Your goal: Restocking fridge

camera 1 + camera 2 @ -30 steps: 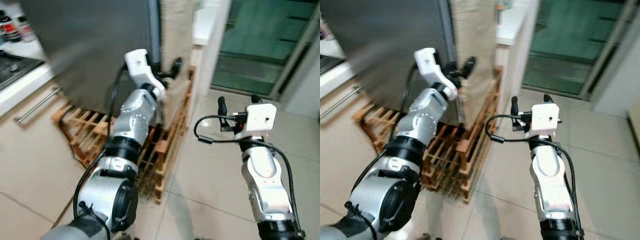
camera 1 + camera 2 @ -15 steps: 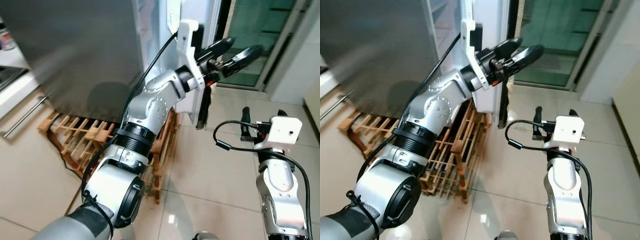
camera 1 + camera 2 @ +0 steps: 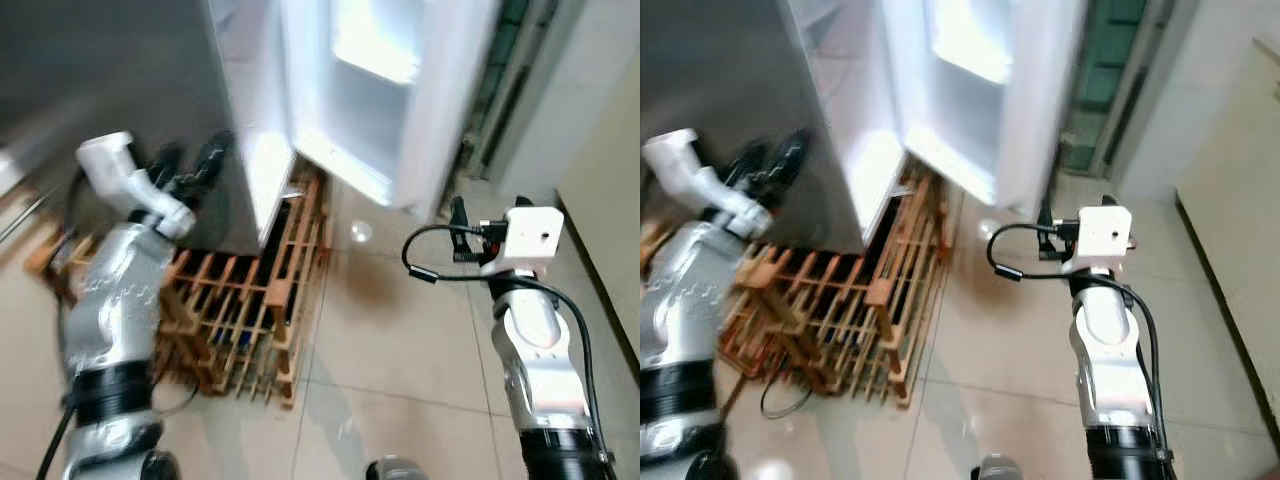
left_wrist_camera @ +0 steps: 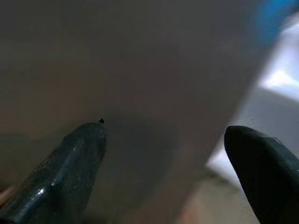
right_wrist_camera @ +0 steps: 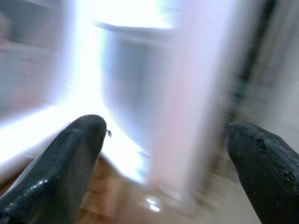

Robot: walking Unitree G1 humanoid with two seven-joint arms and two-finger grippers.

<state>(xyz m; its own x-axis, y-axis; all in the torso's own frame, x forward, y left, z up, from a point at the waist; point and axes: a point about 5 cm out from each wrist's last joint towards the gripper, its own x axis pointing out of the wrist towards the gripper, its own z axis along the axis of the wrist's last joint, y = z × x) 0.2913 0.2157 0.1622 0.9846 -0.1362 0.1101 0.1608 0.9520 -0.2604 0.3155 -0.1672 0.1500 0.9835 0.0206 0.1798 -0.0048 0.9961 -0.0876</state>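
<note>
A: How is the fridge (image 3: 130, 70) seen?

B: A tall body with a dull grey side is seen on the left of the head views, stood upright on a wooden pallet (image 3: 240, 320). Its door (image 3: 400, 90) is swung wide, hinged along a vertical edge, with the white inner face turned toward the robot and the free edge carried out to the right, toward a dark glass door (image 3: 505, 80). The whole is blurred.

A: What is held in it?

B: A moulded door shelf (image 3: 375, 65) is made out on the inner face, brightly lit; its contents cannot be told through the glare and blur. The cabinet interior is shown only as a thin bright strip beside the door.

A: And the grippers?

B: The left gripper (image 3: 185, 165) is raised just in front of the grey side, near its front edge; its fingers (image 4: 70, 163) are seen spread apart with nothing between them. The right gripper (image 3: 458, 215) is held over the tiled floor (image 3: 400, 340), below and right of the door, apart from it; its fingers (image 5: 65, 163) are likewise spread wide and bare, pointed at the lit door
</note>
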